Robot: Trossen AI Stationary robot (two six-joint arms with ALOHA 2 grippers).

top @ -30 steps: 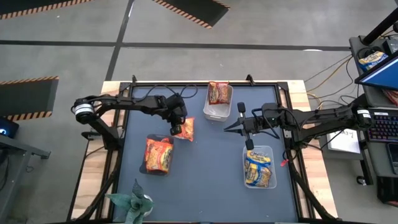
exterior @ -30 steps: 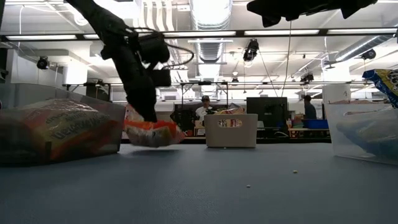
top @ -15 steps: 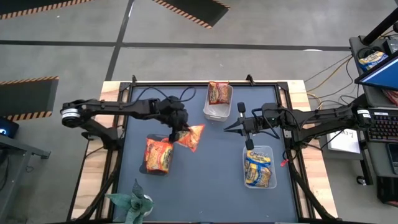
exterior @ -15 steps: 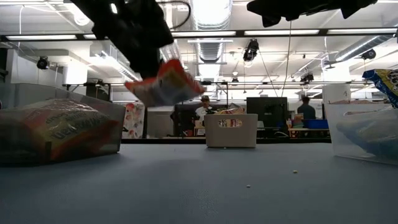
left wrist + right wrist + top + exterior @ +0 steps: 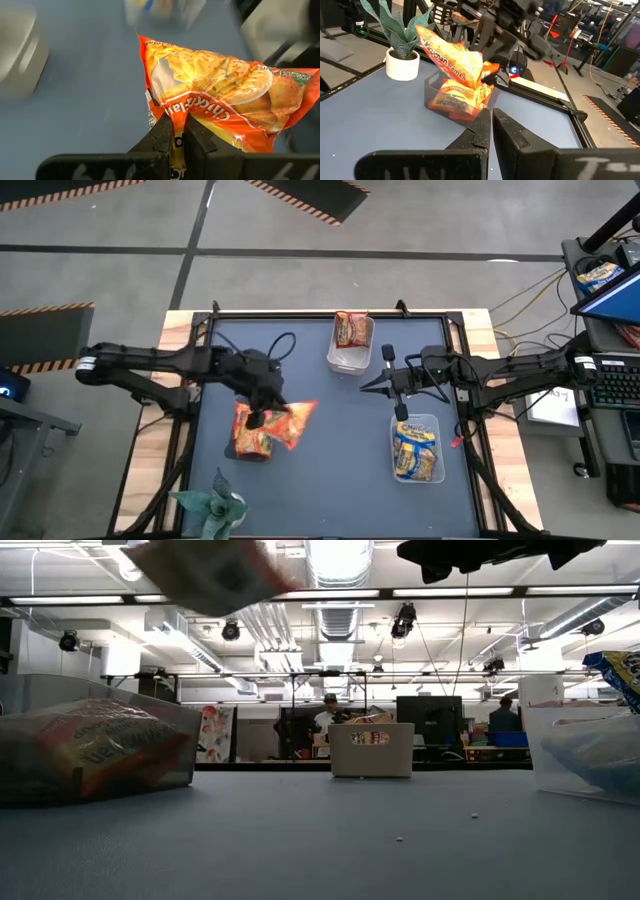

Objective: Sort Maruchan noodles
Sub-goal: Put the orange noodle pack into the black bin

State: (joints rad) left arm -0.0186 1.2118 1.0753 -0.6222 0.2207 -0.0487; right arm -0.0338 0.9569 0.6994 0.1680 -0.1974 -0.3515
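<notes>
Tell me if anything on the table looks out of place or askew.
Nothing is spilled. The one oddity: the left pincer holds an orange noodle packet tilted in the air over the left tub, pinched by one edge. The right pincer waits mid-table.

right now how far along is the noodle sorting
Nearly done. Orange packets already sit in the near-left tub and the far tub; blue-and-yellow ones fill the right tub. The left gripper holds an orange packet above the near-left tub, not yet dropped. The right gripper waits mid-table. No loose packets show.
</notes>
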